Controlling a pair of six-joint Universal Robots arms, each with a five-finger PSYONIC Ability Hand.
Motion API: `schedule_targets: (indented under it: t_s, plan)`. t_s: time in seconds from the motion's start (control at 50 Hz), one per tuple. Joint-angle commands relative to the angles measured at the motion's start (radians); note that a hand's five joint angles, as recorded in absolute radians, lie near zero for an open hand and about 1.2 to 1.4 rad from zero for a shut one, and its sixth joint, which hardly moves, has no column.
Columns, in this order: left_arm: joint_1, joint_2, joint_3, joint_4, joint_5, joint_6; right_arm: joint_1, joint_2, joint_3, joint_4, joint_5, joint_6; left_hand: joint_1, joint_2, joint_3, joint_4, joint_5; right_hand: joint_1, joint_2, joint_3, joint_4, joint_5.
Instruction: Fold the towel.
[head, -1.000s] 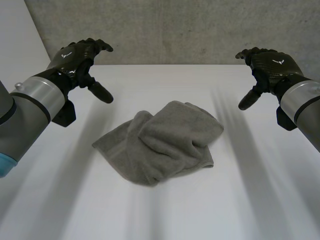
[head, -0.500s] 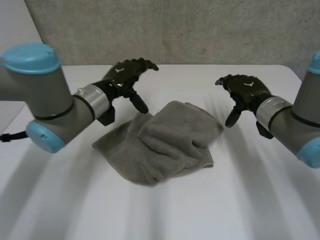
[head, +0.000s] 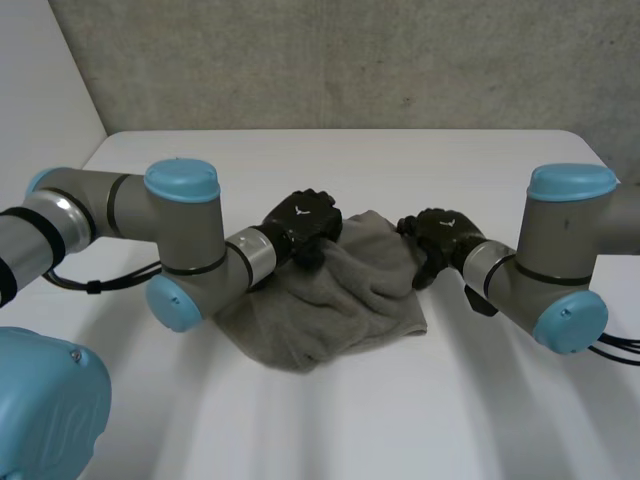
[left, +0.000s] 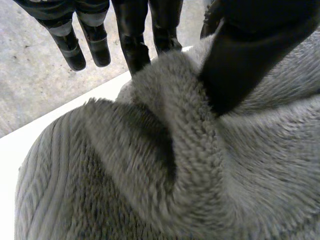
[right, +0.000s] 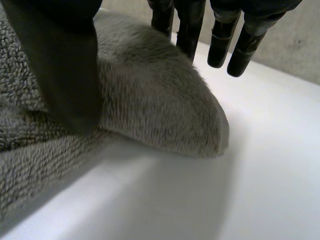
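towel (head: 330, 300) pinched by left hand (head: 300, 222) and right hand (head: 440, 232).

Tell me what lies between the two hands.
In the head view, the bunched far edge of the towel fills the stretch between the left hand and the right hand, with one hand at each end.

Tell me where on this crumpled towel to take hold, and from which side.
Take the towel by its bunched far edge, coming down from above: the folds there stand up off the table, giving a ridge to pinch. The left hand and right hand sit at that edge's two ends.
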Motion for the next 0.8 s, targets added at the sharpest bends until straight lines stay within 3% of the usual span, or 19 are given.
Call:
schedule_targets:
  t_s: [0.02, 0.06, 0.2, 0.28, 0.4, 0.44, 0.46, 0.48, 0.5, 0.52, 0.54, 0.56, 0.58, 0.6, 0.68, 0.8]
  plan:
    - [-0.002, 0.119, -0.054, -0.005, -0.102, 0.032, -0.009, -0.129, 0.006, -0.022, -0.064, 0.000, 0.210, 0.204, -0.048, -0.054, 0.205, 0.536, 0.527, -0.045, -0.075, 0.539]
    - [-0.007, 0.206, -0.091, 0.003, -0.169, 0.065, -0.013, -0.202, 0.003, -0.054, -0.128, 0.000, 0.210, 0.204, -0.048, -0.054, 0.205, 0.626, 0.617, -0.045, -0.075, 0.629]
    - [-0.039, 0.384, -0.149, 0.006, -0.251, 0.066, 0.000, -0.328, -0.009, -0.103, -0.212, -0.002, 0.210, 0.204, -0.048, -0.054, 0.205, 0.626, 0.617, -0.045, -0.075, 0.629]
    - [-0.077, 0.604, -0.407, 0.004, -0.284, 0.066, 0.005, -0.476, 0.086, -0.077, -0.313, -0.063, 0.210, 0.204, -0.048, -0.054, 0.205, 0.626, 0.617, -0.045, -0.075, 0.629]
    - [-0.088, 0.769, -0.728, 0.004, -0.287, 0.034, 0.000, -0.541, 0.261, -0.011, -0.452, -0.245, 0.210, 0.204, -0.048, -0.054, 0.205, 0.626, 0.617, -0.045, -0.075, 0.629]
    - [-0.094, 0.786, -0.783, 0.003, -0.287, 0.001, -0.004, -0.538, 0.287, 0.024, -0.453, -0.306, 0.127, 0.120, -0.048, -0.054, 0.122, 0.626, 0.617, -0.045, -0.075, 0.629]
    - [-0.105, 0.796, -0.823, 0.001, -0.287, -0.038, -0.010, -0.527, 0.310, 0.068, -0.453, -0.389, -0.148, -0.154, -0.048, -0.054, -0.153, 0.569, 0.560, -0.045, -0.075, 0.572]
    - [-0.105, 0.796, -0.824, 0.001, -0.287, -0.039, -0.010, -0.527, 0.310, 0.069, -0.453, -0.390, -0.150, -0.157, -0.048, -0.054, -0.155, 0.569, 0.559, -0.045, -0.075, 0.571]
    - [-0.116, 0.802, -0.851, 0.000, -0.284, -0.080, -0.013, -0.511, 0.319, 0.108, -0.452, -0.467, -0.548, -0.555, -0.048, -0.054, -0.553, 0.420, 0.411, -0.045, -0.075, 0.423]
    - [-0.123, 0.802, -0.862, -0.002, -0.283, -0.110, -0.020, -0.489, 0.322, 0.153, -0.443, -0.555, -0.762, -0.768, -0.048, -0.054, -0.767, 0.035, 0.026, -0.045, -0.075, 0.038]
    - [-0.123, 0.802, -0.862, -0.002, -0.283, -0.111, -0.020, -0.489, 0.322, 0.153, -0.442, -0.555, -0.764, -0.770, -0.048, -0.054, -0.769, 0.031, 0.022, -0.045, -0.075, 0.034]
    - [-0.126, 0.803, -0.862, -0.003, -0.284, -0.129, -0.026, -0.483, 0.321, 0.194, -0.423, -0.618, -0.802, -0.808, -0.048, -0.054, -0.807, -0.434, -0.443, -0.045, -0.075, -0.431]
    - [-0.126, 0.803, -0.862, -0.003, -0.284, -0.129, -0.026, -0.483, 0.321, 0.195, -0.423, -0.618, -0.802, -0.809, -0.048, -0.054, -0.807, -0.438, -0.448, -0.045, -0.075, -0.435]
    - [-0.123, 0.805, -0.856, -0.002, -0.284, -0.135, -0.030, -0.480, 0.316, 0.225, -0.391, -0.647, -0.857, -0.864, -0.048, -0.054, -0.862, -0.596, -0.605, -0.045, -0.075, -0.593]
    - [-0.103, 0.816, -0.806, 0.001, -0.287, -0.137, -0.017, -0.481, 0.286, 0.231, -0.291, -0.608, -0.899, -0.906, -0.048, -0.054, -0.904, -0.596, -0.605, -0.045, -0.075, -0.593]
    - [-0.077, 0.814, -0.741, 0.003, -0.281, -0.134, -0.026, -0.487, 0.280, 0.173, -0.271, -0.436, -0.902, -0.908, -0.048, -0.054, -0.907, -0.596, -0.605, -0.045, -0.075, -0.593]
